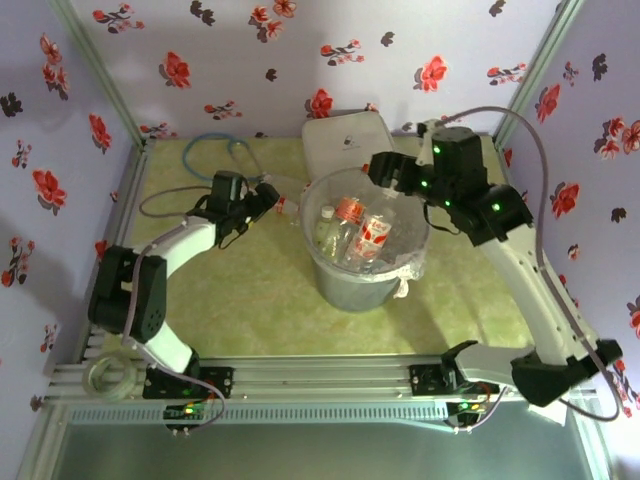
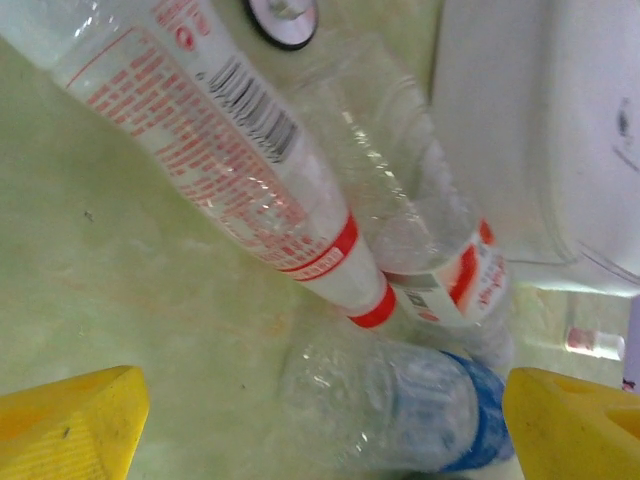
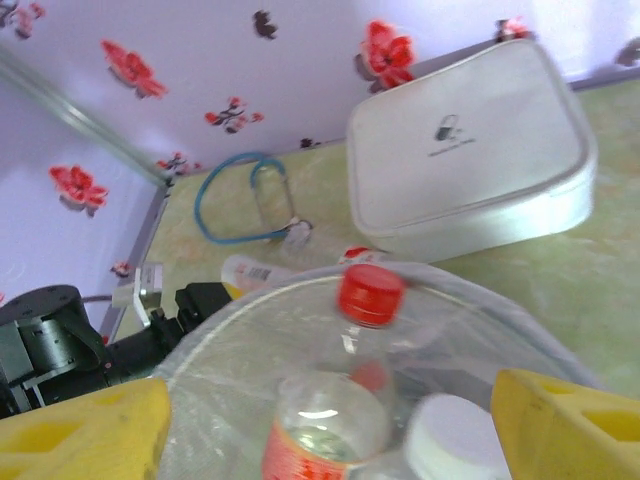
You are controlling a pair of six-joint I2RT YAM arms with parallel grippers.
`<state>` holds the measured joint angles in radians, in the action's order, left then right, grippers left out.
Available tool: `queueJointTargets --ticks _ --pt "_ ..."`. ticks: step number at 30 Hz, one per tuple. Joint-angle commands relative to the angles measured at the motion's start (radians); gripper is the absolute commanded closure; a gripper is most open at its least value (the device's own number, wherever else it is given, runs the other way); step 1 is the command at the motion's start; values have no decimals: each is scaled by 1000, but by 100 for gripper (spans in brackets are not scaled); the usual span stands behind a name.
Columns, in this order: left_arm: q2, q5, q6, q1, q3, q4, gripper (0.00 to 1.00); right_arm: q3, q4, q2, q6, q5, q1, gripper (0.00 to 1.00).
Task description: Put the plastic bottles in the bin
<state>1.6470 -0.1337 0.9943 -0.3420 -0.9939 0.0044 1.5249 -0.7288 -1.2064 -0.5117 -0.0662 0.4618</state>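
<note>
Yellow fingers of the left gripper stand wide apart, released, over three plastic bottles lying on the tabletop just left of the bin. Above the bin's far rim the right gripper gapes empty, with more plastic bottles inside. At the tabletop's far edge lies a white box.

A white box sits at the far side of the green table. A blue loop of cord lies at the far left. The walls have red flowers on them.

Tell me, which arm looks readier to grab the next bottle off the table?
Probably left: the left gripper, open, hangs over bottles lying on the table; the right gripper is open above the bin.
</note>
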Motion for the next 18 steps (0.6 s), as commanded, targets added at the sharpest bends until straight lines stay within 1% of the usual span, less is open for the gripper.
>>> queueJointTargets --ticks 1,6,12,18 --pt "62 31 75 8 -30 77 8 -87 19 53 -50 -1 -43 16" --pt "156 37 81 3 -67 120 8 -165 4 104 -62 -13 -94 16" --pt "225 38 90 -3 -112 120 7 -186 0 100 -58 -12 -104 16" --pt "273 101 119 2 -117 128 9 -202 21 88 -61 -27 -108 16"
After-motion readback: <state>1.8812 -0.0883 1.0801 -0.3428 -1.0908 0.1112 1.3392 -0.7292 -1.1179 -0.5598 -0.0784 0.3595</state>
